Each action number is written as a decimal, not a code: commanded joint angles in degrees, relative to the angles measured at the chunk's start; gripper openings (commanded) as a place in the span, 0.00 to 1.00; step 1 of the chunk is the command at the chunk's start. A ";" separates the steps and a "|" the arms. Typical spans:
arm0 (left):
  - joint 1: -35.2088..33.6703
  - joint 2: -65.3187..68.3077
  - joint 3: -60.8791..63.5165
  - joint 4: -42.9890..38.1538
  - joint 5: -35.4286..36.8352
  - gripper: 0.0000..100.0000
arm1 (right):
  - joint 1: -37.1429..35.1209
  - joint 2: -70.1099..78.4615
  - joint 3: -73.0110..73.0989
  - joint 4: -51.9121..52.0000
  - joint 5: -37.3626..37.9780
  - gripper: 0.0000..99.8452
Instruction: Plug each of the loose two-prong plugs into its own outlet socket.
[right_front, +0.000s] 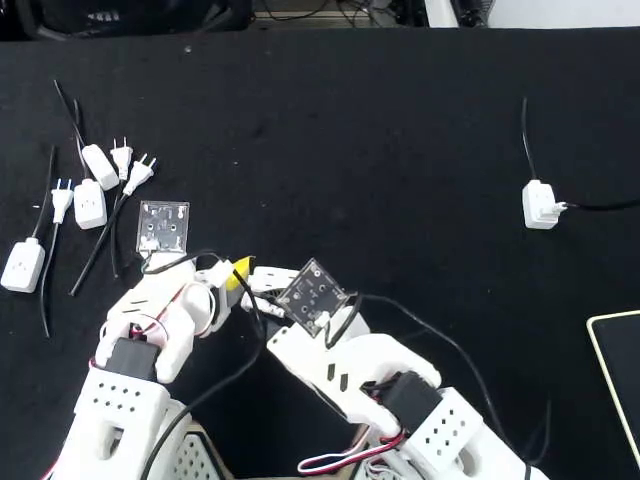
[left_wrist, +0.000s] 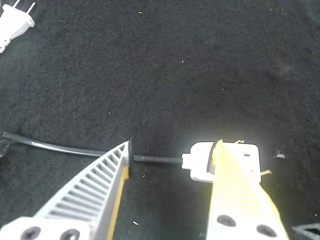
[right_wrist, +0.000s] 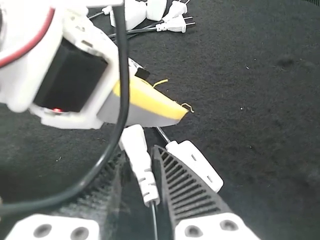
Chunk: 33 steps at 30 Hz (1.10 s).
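Step in hand: judged to be the mating of one plug (right_wrist: 141, 162) with one socket (left_wrist: 197, 162), low on the counter (right_front: 350, 130) between the two arms.

Right pincer (right_wrist: 139, 150): pinched on the plug's body, with the cord trailing back between the fingers. The prong end is hidden under the other arm's yellow finger.

Left pincer (left_wrist: 172, 147): spread. The yellow finger lies over the socket and the grey finger stands well apart, beside the socket's cord. Whether the socket is touched cannot be told.

Plug and socket: seen lying just beside each other, not yet joined.

Technique: the socket should first be gripped across its body so that it cannot slide. The prongs are then best lined up square with the slots, and the plug pushed straight along its own axis. A skewed push would likely shove the socket away or bend the prongs.

Receptacles, filled: one mated pair (right_front: 541, 205) at the counter's far right, with a plug seated in its socket.

Receptacles, unfilled: loose sockets (right_front: 90, 205) at the far left, with loose plugs (right_front: 122, 157) lying among them.
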 joint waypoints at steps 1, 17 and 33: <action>-0.04 0.18 -2.95 0.53 -0.62 0.27 | 3.60 -2.24 -2.15 -3.08 2.37 0.01; -8.57 0.18 -8.22 0.18 -0.44 0.27 | 4.92 -1.63 -1.54 0.18 5.19 0.01; -18.42 2.55 -9.63 -0.09 2.73 0.27 | 8.35 34.95 -21.05 5.80 5.10 0.01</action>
